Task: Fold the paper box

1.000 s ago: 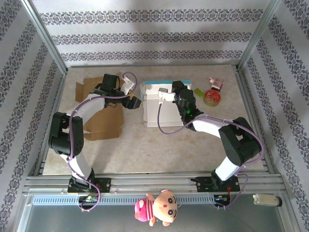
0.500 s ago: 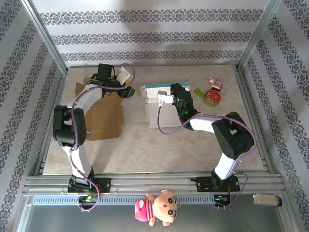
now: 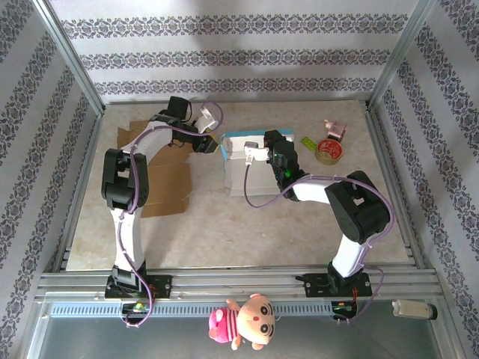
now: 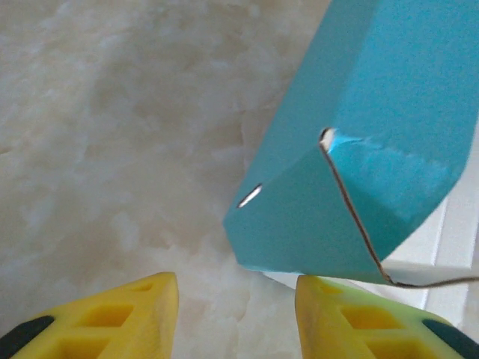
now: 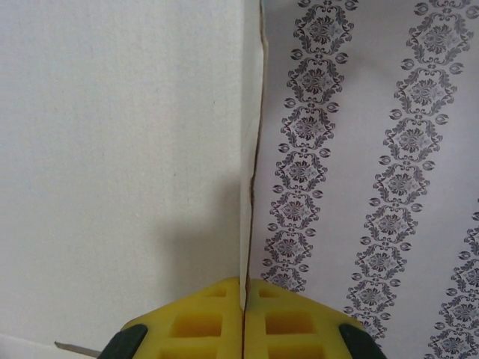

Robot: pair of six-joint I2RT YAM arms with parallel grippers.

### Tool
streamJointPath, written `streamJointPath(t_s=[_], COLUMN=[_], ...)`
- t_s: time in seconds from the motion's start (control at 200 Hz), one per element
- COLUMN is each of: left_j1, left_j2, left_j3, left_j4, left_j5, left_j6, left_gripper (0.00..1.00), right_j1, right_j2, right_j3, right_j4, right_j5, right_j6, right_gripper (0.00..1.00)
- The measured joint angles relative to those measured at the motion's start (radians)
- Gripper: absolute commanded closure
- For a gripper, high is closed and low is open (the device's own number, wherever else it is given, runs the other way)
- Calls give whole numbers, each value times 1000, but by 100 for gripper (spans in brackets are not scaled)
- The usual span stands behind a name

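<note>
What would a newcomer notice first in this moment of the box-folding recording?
Both arms meet at the white and teal paper box toward the far side of the table: the right gripper is shut on a white panel's edge, the left gripper open just short of the teal flap's corner. Flat brown cardboard lies to the left, a tape roll to the right, a plush doll on the front rail.
</note>
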Motion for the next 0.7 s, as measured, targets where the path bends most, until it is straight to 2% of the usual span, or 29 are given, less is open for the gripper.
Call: streamJointPath(t_s=[0.215, 0.53, 0.625, 0.7], left_j1=[-14, -43, -58, -69], left_j2=[16, 73, 85, 85], left_j3=[51, 86, 80, 64], left_j4=[-50, -64, -56, -42], left_j5=[59, 55, 51, 51], left_j6=[6, -28, -58, -83], left_gripper=[56, 55, 47, 45], right_j1=[-2, -2, -2, -2], right_j2=[0, 1, 1, 1], right_j3=[5, 7, 7, 7], right_j4=[14, 21, 21, 21], right_j5=[0, 1, 0, 1], right_j6=[0, 0, 1, 0], right_gripper=[93, 93, 93, 93])
